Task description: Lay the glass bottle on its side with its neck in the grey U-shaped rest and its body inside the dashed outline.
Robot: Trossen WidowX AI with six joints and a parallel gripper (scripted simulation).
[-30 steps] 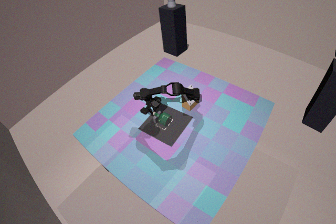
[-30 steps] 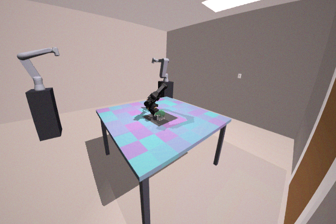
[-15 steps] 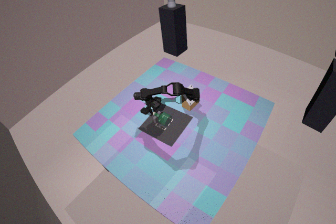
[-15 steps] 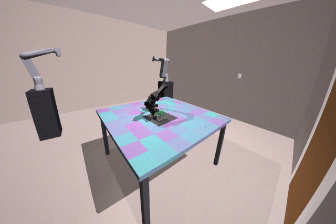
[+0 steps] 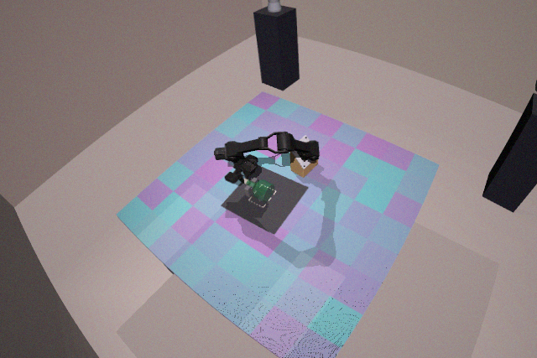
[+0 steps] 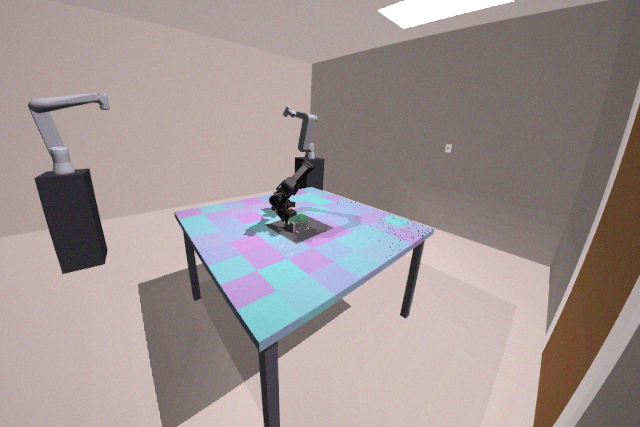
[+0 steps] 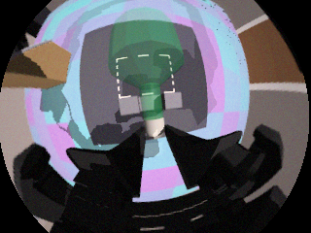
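Note:
The green glass bottle [image 5: 263, 189] [image 6: 301, 219] [image 7: 146, 41] lies roughly on its side, held a little above the dark mat [image 5: 284, 210] [image 7: 97, 73]. My gripper [image 5: 245, 181] [image 7: 155, 131] is shut on the pale mouth end of its neck. The grey U-shaped rest [image 6: 293, 227] [image 7: 129, 105] shows as two blocks, one each side of the neck in the wrist view. The dashed outline [image 7: 143, 55] shows through the glass; in that view the body reaches past its far edge. The gap under the bottle and whether the neck touches the rest cannot be told.
A brown block with a white top [image 5: 303, 168] [image 7: 51, 63] stands beside the mat, close to the arm's base. The arm [image 5: 253, 145] reaches over from there. Grey arms on dark pedestals [image 5: 277, 49] [image 6: 72, 220] stand off the table.

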